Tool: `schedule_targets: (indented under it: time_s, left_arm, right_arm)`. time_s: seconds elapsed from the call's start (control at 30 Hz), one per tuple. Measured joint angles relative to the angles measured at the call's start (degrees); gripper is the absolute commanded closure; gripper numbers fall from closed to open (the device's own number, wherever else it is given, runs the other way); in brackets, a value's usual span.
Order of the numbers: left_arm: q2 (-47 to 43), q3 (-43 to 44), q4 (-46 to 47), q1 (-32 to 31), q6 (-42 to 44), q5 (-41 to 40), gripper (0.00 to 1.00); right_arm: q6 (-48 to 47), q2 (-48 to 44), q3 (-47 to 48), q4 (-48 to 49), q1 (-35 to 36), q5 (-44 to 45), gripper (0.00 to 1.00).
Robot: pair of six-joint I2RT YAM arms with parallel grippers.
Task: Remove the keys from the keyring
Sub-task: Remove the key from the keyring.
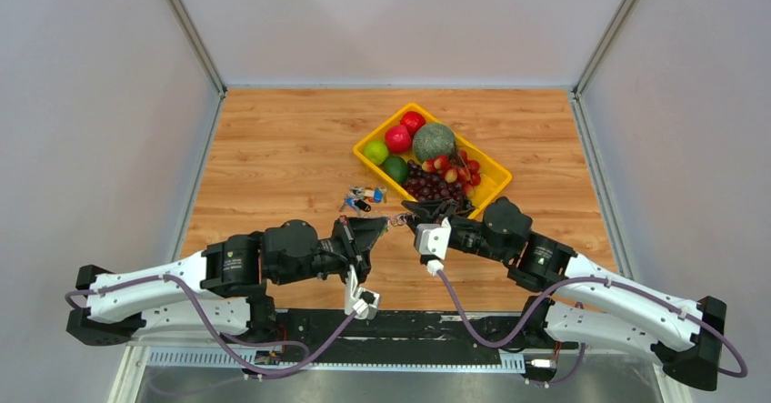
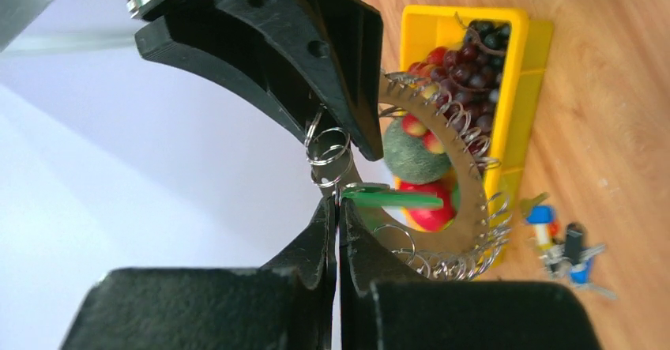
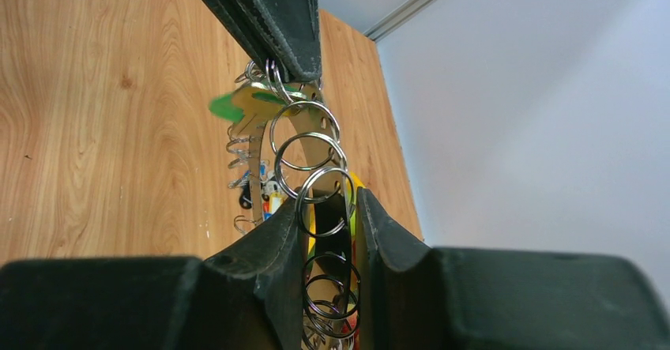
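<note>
The keyring [image 2: 468, 200] is a large flat tan ring held in the air between both grippers. Small silver loops [image 2: 450, 265] are strung round its edge. A green tag [image 2: 395, 200] hangs from it. My left gripper [image 2: 338, 206] is shut, pinching a thin silver loop right beside the tag. My right gripper [image 3: 328, 208] is slightly open around the keyring's far side, with the ring edge-on between its fingers. In the top view the two grippers [image 1: 386, 224] [image 1: 411, 214] meet tip to tip above the table, just in front of the tray.
A yellow tray [image 1: 384, 128] behind the grippers holds a melon [image 1: 434, 141], apples, limes and grapes. A small bunch of keys with blue, red and black heads [image 1: 364, 198] lies on the wood to the tray's left. Grey walls close in both sides.
</note>
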Motion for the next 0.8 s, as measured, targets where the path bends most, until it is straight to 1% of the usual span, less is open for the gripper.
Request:
schedule_targets:
  time_s: [0.1,0.23,0.27,0.3,0.43,0.53,0.6,0.7,0.8]
  left_arm:
    - [0.9,0.7,0.3,0.0,-8.5,0.0,1.0]
    - [4.0,2.5,-0.1,0.0,-23.5,0.0,1.0]
    - [4.9,3.1,-0.5,0.0,-27.6,0.0,1.0]
    - [6.1,4.0,-1.2,0.0,-32.5,-0.3,1.0]
    - [11.2,7.4,-5.3,0.0,-47.9,-1.3,1.0]
    - [14.3,8.5,-7.8,0.8,-57.8,-1.5,1.0]
    - [15.3,8.5,-9.5,2.0,-63.6,0.0,1.0]
    - [15.6,8.2,-10.3,5.2,-71.3,3.0,1.0]
    - [14.4,6.3,-8.7,9.0,-78.2,6.9,1.0]
  right_arm:
    - [1.1,0.9,-0.7,0.8,0.0,0.2,0.55]
    - [4.0,1.0,-4.6,4.2,0.0,0.8,0.41]
    - [5.0,1.0,-6.0,4.8,0.0,0.9,0.39]
    - [6.0,1.0,-7.0,5.1,0.0,0.9,0.37]
    - [10.9,-0.3,-10.4,5.6,0.0,1.6,0.32]
    - [15.6,-4.1,-12.8,5.7,0.0,3.6,0.26]
    - [18.9,-7.5,-14.2,5.7,0.0,5.3,0.21]
    - [24.9,-14.4,-16.4,5.6,0.0,8.5,0.21]
    - [31.9,-20.7,-17.9,5.5,0.0,10.6,0.26]
